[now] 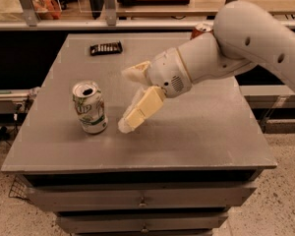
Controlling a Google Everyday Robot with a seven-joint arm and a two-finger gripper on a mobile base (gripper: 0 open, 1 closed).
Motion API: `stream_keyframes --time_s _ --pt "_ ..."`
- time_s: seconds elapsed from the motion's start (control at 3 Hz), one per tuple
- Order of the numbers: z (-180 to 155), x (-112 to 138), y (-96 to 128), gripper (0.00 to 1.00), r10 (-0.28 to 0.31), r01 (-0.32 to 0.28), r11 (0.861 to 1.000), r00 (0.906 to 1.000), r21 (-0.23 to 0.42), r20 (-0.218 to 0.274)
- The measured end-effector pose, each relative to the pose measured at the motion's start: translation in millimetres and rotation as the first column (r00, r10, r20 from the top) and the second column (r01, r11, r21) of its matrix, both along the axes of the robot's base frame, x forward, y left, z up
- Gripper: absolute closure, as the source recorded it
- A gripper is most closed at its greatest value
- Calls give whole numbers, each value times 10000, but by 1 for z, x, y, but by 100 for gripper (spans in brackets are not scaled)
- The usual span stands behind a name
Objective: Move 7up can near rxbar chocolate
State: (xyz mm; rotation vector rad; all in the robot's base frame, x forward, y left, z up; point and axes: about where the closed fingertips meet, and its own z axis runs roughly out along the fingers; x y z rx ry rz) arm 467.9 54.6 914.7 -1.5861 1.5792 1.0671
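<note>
The 7up can [90,107], white and green with an opened silver top, stands upright on the front left of the grey table [196,132]. The rxbar chocolate [106,48], a flat dark wrapper, lies at the table's back left. My gripper [125,101] is just right of the can, low over the table. It is open and empty, with one pale finger [136,72] behind and the other [141,109] in front. It is not touching the can.
A red-orange soda can [201,29] stands at the back right, mostly hidden behind my arm [236,48]. The table has drawers below its front edge [142,200]. A counter with clutter runs behind the table.
</note>
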Motion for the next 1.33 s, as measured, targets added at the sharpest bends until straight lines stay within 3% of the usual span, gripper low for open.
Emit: stream_keyframes --time_s 0.33,0.67,1.33 --pt "-5 8 19 0 -396 335 9847 9987 1712 324" --pt "-8 17 31 0 -605 424 9702 9958 2384 688" --pt "-26 12 60 0 -431 182 9602 9956 2788 835"
